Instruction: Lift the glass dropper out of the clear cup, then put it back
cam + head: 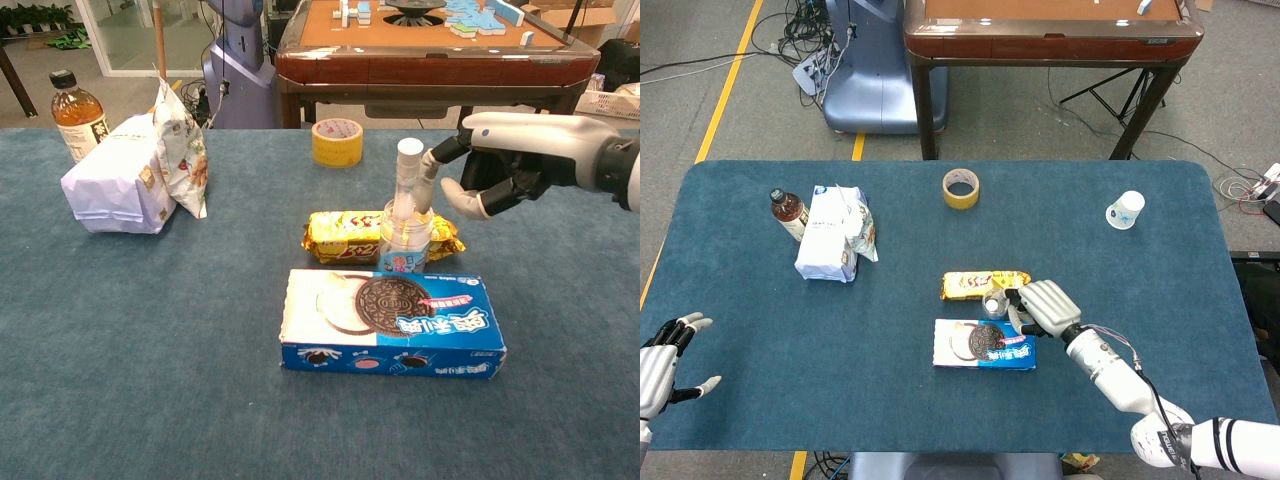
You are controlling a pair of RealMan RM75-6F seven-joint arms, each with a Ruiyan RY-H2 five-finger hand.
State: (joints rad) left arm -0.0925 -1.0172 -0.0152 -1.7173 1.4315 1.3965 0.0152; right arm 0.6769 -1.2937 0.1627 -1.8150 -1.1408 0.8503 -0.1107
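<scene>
The glass dropper [407,175] stands nearly upright in the clear cup [405,241], its white bulb rising above the rim, and the cup sits on the blue table [150,330] between a yellow snack packet [345,236] behind it and a blue cookie box [392,323] in front. From the chest view, one of the right hand's fingers [430,177] reaches in from the right and touches the upper part of the dropper just under the bulb, while the thumb lies lower and apart and the other fingers curl loosely back toward the palm; whether the dropper is actually pinched cannot be told, since only one finger is plainly against it. The right hand [500,160] hangs just right of the cup, above the table, with its white forearm running off the right edge. In the head view the same right hand [1044,306] covers the spot beside the cup [994,300], so the contact is hidden there. The left hand [662,355] shows only in the head view, at the near left edge of the table, well apart from everything, fingers spread and holding nothing. Farther off, a roll of yellow tape [337,141] lies behind the packet, a white bag [135,175] and a bottle [76,112] stand at the far left, and a paper cup [1125,210] lies near the far right corner.
</scene>
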